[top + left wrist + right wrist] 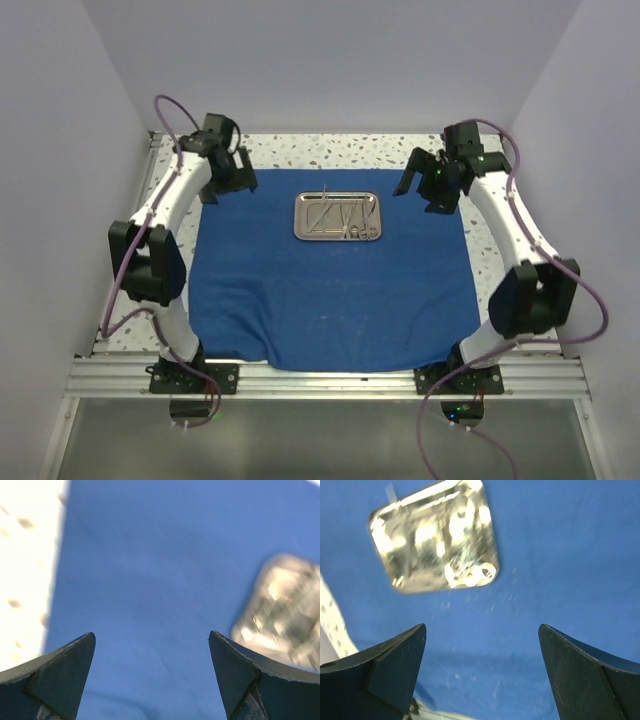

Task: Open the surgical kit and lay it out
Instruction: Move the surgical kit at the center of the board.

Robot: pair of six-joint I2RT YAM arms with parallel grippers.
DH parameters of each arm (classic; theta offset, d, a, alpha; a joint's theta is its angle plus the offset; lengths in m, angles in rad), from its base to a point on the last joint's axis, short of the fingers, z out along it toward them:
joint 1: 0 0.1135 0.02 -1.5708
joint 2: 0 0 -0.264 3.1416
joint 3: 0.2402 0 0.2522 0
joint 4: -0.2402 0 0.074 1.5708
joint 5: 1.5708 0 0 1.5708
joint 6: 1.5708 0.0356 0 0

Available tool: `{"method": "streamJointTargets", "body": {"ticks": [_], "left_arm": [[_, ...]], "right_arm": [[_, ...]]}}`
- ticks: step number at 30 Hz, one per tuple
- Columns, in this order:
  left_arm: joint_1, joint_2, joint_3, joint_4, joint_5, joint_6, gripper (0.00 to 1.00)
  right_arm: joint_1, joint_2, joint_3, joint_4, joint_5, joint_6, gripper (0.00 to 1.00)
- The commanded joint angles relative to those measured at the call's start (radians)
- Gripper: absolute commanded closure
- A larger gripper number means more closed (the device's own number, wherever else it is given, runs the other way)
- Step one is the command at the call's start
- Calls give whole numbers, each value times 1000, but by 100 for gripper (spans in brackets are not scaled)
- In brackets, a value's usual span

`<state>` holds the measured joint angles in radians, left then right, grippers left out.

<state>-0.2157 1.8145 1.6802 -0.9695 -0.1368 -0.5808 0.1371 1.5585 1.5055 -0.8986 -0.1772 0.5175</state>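
Note:
The royal-blue cloth (330,300) lies spread flat as a large drape over the table. The small shiny steel tray (338,216) sits on its far middle, with thin silver instruments (350,222) lying inside it. My left gripper (213,188) is open and empty above the cloth's far left corner; the left wrist view shows blue cloth (150,580) between the fingers and the blurred tray (282,610) at right. My right gripper (408,180) is open and empty above the far right corner; its view shows the tray (435,537) ahead.
The speckled white tabletop (370,150) shows beyond the cloth and along its left side (25,570). Grey walls enclose the cell on three sides. A metal rail (330,378) runs along the near edge by the arm bases.

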Motion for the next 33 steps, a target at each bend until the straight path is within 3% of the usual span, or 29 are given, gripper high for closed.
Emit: {"method": "streamJointTargets", "body": {"ticks": [1,5,8,14,19,27,33], "left_arm": [[136,124,122,101,58,205,1],[287,273,206,178,118,205,4],[329,379,248,241,166,183,7],[332,497,312,250,152,202,8],[332,517,288,268,158,202,9],[332,529,280,285,198,190,18],[331,534,291,270,206,190,24]], "right_arm": [[-62,144,109,21,-21,19,2],[-73,340,283,-37,164,-17,2],[-105,414,337,-48,280,-16,2],[-179,509,295,68,248,16,2],[-177,661,375,125,209,65,2],[-192,827,654,-9,499,41,2],[-214,874,714,-46,614,72,2]]}}
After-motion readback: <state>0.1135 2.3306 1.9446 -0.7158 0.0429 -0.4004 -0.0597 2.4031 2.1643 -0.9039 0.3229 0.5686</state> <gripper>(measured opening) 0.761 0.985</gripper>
